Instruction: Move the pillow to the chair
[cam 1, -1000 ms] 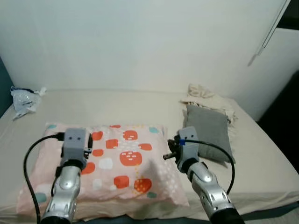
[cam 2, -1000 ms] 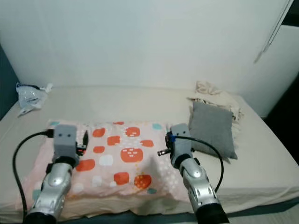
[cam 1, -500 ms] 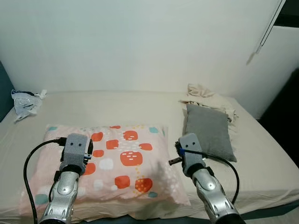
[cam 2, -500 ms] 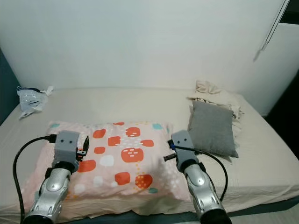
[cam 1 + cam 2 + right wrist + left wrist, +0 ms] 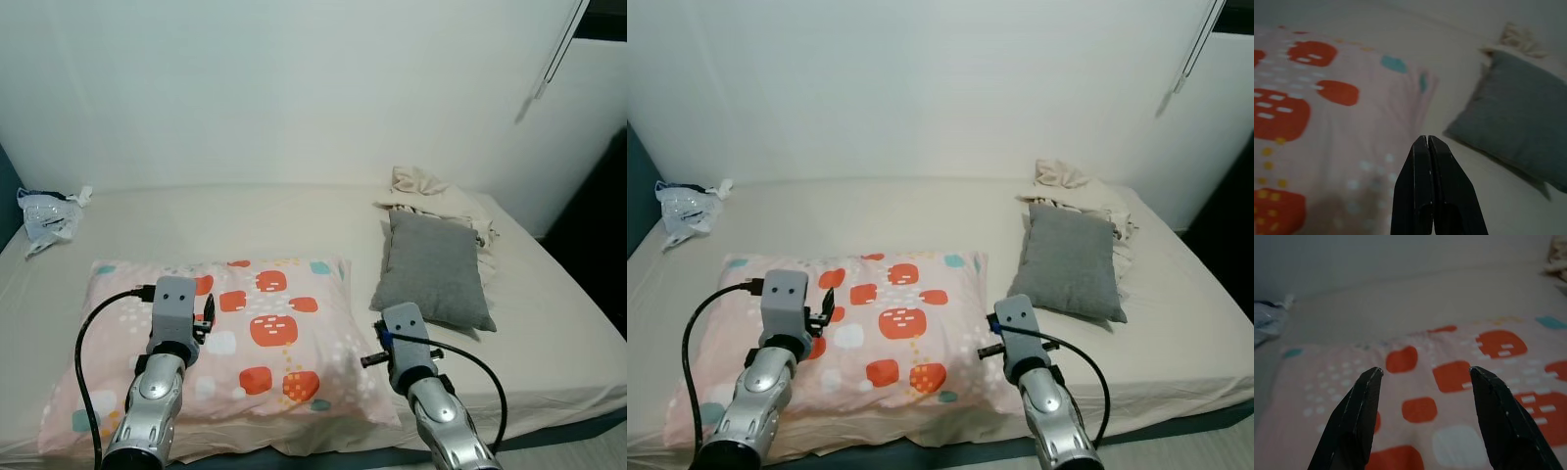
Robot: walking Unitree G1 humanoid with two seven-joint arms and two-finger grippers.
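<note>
A large pink pillow (image 5: 245, 343) with red, white and teal patches lies flat on the near part of the bed (image 5: 294, 220). A smaller grey pillow (image 5: 431, 269) lies to its right. My left gripper (image 5: 1422, 374) hovers over the pink pillow's left half, fingers open with only the pillow's pattern between them. My right gripper (image 5: 1427, 142) is shut on nothing, held above the pink pillow's right edge, with the grey pillow (image 5: 1518, 117) beyond it.
A crumpled cream cloth (image 5: 431, 196) lies behind the grey pillow. A crinkled plastic bag (image 5: 44, 215) sits at the bed's far left. A white wall backs the bed, whose front edge (image 5: 549, 406) drops off near my arms.
The camera has hardly moved and shows about as much of the bed. Both arms sit lower in the picture. The pillows lie as before.
</note>
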